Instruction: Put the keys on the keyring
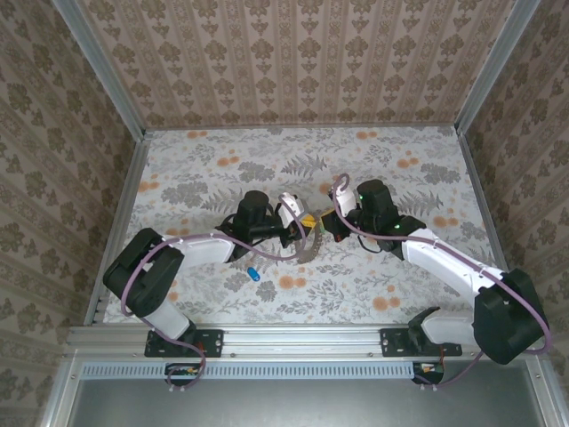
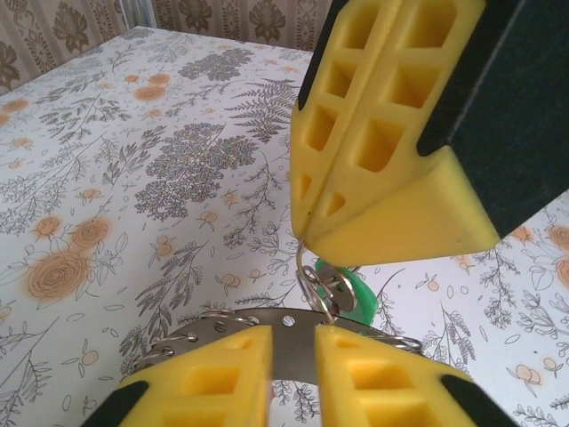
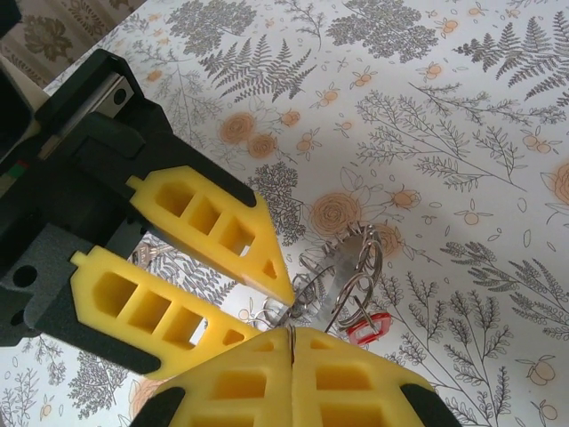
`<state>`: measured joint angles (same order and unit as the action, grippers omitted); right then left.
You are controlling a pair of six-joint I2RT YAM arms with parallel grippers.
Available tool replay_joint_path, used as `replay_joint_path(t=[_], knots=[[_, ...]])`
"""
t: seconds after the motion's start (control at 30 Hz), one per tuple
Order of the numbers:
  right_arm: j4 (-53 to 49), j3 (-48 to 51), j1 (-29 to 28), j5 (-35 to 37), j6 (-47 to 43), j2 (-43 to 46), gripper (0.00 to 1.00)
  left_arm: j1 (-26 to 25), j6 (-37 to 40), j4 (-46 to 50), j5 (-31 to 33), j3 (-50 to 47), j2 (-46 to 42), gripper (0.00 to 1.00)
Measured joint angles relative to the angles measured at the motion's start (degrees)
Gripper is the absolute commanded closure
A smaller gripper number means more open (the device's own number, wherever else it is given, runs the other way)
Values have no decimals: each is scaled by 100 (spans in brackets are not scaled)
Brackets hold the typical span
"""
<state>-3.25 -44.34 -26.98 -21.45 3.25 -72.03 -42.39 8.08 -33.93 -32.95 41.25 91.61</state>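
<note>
- The right hand (image 3: 292,345) is clenched: its yellow pads press together on a thin wire of the keyring (image 3: 343,274), at the bottom centre of its own wrist view.
- The left hand (image 2: 293,345) meets it almost tip to tip, released, with a plain gap between its pads. The ring's flat perforated strip shows just beyond that gap.
- A green key (image 2: 357,298) sits among the wire loops just under the right hand's tips, and a red key (image 3: 369,327) sits against the loops lower right.
- From above, the ring is mid-frame between both hands, over the flowered table (image 1: 400,151).
- A blue key (image 1: 252,273) lies alone on the table, lower left of the left hand.
</note>
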Motion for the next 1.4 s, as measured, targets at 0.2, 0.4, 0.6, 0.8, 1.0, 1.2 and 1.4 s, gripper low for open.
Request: replay_joint_path(t=[0.2, 0.4, 0.6, 0.8, 1.0, 1.2, 1.4], knots=[[-24, 0, 0, 0, -28, 7, 100, -2, 0, 35, -20, 26, 44, 70], [-52, 0, 0, 0, -48, 7, 100, -48, 11, 210, -70, 249, 160, 67], [-96, 0, 0, 0, -48, 22, 100, -70, 52, 378, -109, 352, 192, 63], [-131, 0, 0, 0, -48, 42, 100, -70, 52, 398, -57, 315, 151, 61], [-133, -2, 0, 0, -48, 61, 100, -94, 50, 457, -13, 227, -39, 60], [-166, -2, 0, 0, -48, 98, 100, -262, 48, 525, 48, 225, -74, 57], [-179, -2, 0, -2, -46, 166, 100, -385, 48, 520, 245, 223, -74, 59]])
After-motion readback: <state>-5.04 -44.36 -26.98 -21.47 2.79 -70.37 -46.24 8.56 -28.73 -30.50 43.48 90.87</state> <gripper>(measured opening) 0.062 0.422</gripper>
